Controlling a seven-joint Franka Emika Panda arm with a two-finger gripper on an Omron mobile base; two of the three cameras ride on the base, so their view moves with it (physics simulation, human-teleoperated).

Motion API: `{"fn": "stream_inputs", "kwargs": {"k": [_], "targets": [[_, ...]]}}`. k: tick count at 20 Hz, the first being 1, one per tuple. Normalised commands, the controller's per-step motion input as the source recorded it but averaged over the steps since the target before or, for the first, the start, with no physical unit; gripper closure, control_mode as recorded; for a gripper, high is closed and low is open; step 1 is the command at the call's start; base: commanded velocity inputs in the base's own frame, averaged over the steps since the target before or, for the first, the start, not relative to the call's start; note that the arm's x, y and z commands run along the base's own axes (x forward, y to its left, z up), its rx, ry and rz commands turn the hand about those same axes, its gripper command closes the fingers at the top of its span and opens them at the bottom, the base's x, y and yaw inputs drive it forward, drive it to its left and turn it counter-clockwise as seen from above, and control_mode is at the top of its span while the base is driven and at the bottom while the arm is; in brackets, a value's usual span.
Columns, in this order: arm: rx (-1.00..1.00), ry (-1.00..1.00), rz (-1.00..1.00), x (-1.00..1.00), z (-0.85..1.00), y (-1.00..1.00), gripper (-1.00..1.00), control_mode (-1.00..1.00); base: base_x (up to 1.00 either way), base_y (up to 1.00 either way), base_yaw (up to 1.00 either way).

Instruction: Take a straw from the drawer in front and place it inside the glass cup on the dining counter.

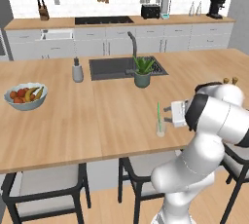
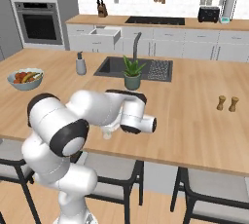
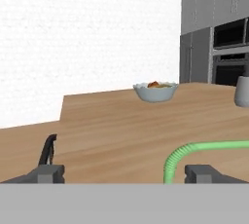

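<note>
Now standing in the glass cup [image 1: 160, 129] near the front edge of the dining worktop [image 1: 73, 125] — the green straw [image 1: 158, 115], upright, its top well above the rim. Hand [image 1: 168, 113] just beside the cup, level with the straw, fingers spread wide and clamped on nothing. In the hand view, the straw's bent green length [image 3: 194, 151] between the two fingertips [image 3: 48, 173], with clear gaps on both sides. Looks like the placing is done: straw inside the cup, grip let go. Left, by judgement — only drawing the hand clear without knocking straw or cup. Across the kitchen, one drawer [image 1: 57, 34] under the wall-side worktop hanging open. Fruit bowl [image 1: 26, 96], grey canister [image 1: 77, 72] and potted plant [image 1: 143, 72] well apart from the cup. No brands, labels or readable writing anywhere.
</note>
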Motion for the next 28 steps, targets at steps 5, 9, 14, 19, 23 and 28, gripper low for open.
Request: {"fn": "stream_inputs", "kwargs": {"k": [5,9,14,19,23,28], "targets": [[0.0,-0.01,-0.01,-0.21,0.15,0.0,-1.0,-1.0,0.0,0.0,0.0],[0.0,0.0,-0.01,-0.21,0.12,0.0,-1.0,-1.0,0.0,0.0,0.0],[0.0,0.0,-0.01,-0.22,0.13,-0.03,-1.0,-1.0,0.0,0.0,0.0],[0.0,0.0,-0.01,-0.19,0.19,-0.02,-1.0,-1.0,0.0,0.0,0.0],[0.0,0.0,-0.01,-0.18,0.2,-0.01,-1.0,-1.0,0.0,0.0,0.0],[0.0,0.0,-0.01,-0.16,0.23,-0.01,-1.0,-1.0,0.0,0.0,0.0]]}}
